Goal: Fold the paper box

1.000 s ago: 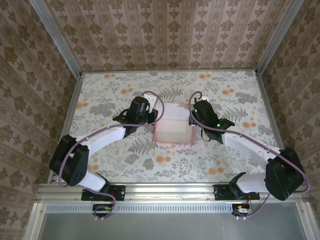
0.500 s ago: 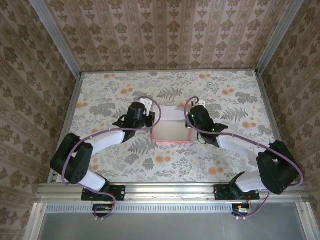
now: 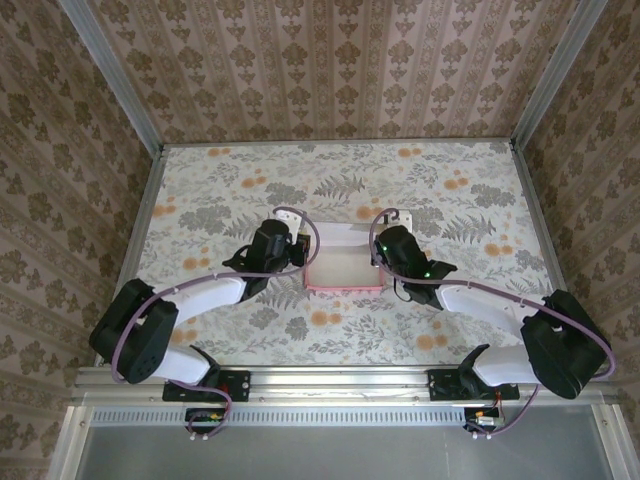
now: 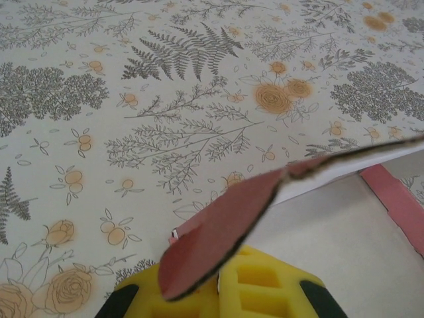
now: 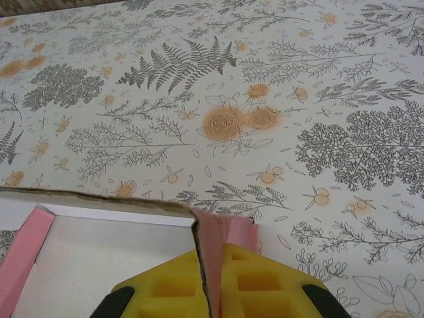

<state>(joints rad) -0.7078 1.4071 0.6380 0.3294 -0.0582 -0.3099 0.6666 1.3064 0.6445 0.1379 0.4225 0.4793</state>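
Two wrist views: paper box [image 3: 345,265] flap, wall pinched.

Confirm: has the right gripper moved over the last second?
Yes. In the top view the right gripper has drawn back toward the near rail, shut on the paper box at its right wall.

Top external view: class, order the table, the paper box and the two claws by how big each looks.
1. table
2. paper box
3. left claw and right claw: alike, so tied.
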